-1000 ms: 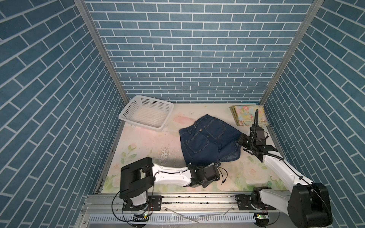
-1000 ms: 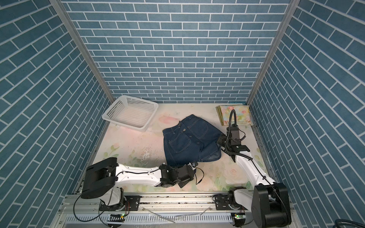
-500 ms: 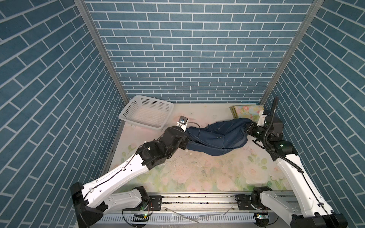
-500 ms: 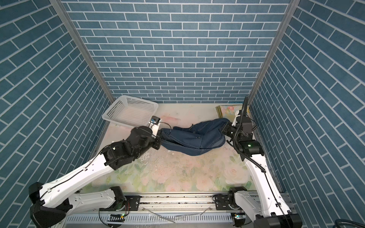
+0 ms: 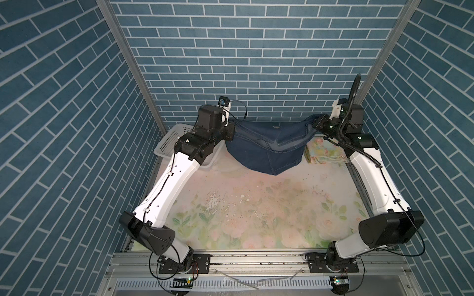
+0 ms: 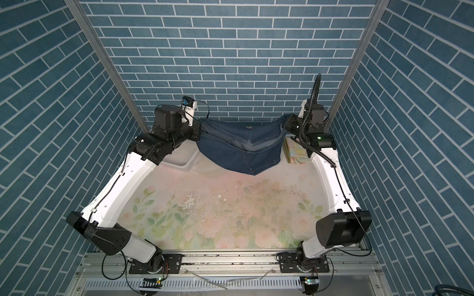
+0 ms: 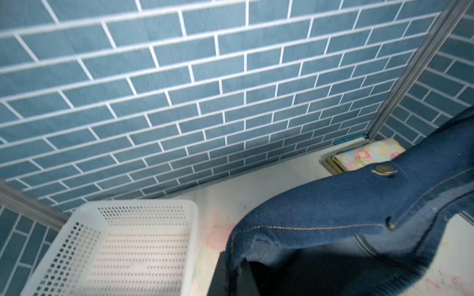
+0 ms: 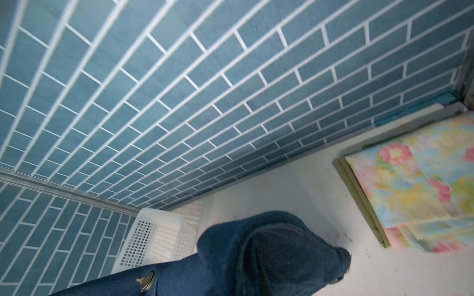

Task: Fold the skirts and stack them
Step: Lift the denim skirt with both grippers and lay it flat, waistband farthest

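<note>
We've hoisted the dark blue denim skirt (image 5: 264, 153) — slung left-right, both jaws clamped on its ends; right one nearest the folded pastel floral skirt (image 5: 325, 155).

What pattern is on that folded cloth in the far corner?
The folded skirt: pastel blue-yellow with pink flowers, clearest in the right wrist view.

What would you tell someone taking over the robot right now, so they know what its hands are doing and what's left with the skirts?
Left hand: shut on one end of the denim skirt, lifted.
Right hand: shut on the other end; the skirt sags between them.
Done: floral skirt lies folded on the olive skirt in the far right corner.
Left: fold the denim skirt and stack it on top of those two.
</note>
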### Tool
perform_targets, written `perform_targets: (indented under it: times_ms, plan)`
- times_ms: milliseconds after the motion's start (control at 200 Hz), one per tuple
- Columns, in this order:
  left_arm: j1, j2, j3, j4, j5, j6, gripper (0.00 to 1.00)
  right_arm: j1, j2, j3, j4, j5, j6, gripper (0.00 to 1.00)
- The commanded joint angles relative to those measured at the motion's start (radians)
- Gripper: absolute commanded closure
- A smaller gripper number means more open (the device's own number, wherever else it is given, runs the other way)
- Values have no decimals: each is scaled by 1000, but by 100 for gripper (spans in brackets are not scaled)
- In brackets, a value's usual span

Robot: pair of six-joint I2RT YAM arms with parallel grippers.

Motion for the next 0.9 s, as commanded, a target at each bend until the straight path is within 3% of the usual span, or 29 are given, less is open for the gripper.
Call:
perform_targets:
  times_ms: [0, 115, 260, 285, 325, 340, 365, 435, 525, 610, 895]
  plan:
    - [4, -43, 63, -56, 32, 39, 100, -6, -52, 89, -34, -8, -26, 100]
    - [-4, -168, -116, -23, 44, -9, 100, -7, -184, -105, -32, -14, -31, 100]
    - [-29, -422, -620, 90, 43, -172, 100, -5, -473, -606, -11, -25, -7, 99]
    - [-34, -470, -709, 107, 45, -213, 93, -4, -526, -700, -18, -35, -7, 88]
    - [-41, -538, -848, 139, 72, -269, 54, -4, -605, -836, -32, -41, -5, 57]
    - [-43, -560, -887, 142, 74, -286, 44, -4, -633, -879, -42, -44, -5, 46]
    - [-47, -598, -946, 136, 62, -315, 38, -3, -673, -942, -70, -45, -9, 31]
    - [-58, -682, -1036, 104, 42, -356, 29, -4, -766, -1031, -155, -21, -15, 2]
    - [-59, -747, -1042, 66, 20, -368, 11, -4, -816, -1056, -175, -18, 3, 1]
    - [-59, -712, -985, 28, -8, -359, 4, -4, -744, -1015, -172, -17, -9, 1]
    - [-84, -438, -912, 60, 11, -346, 0, -4, -419, -987, -30, -49, -53, 1]
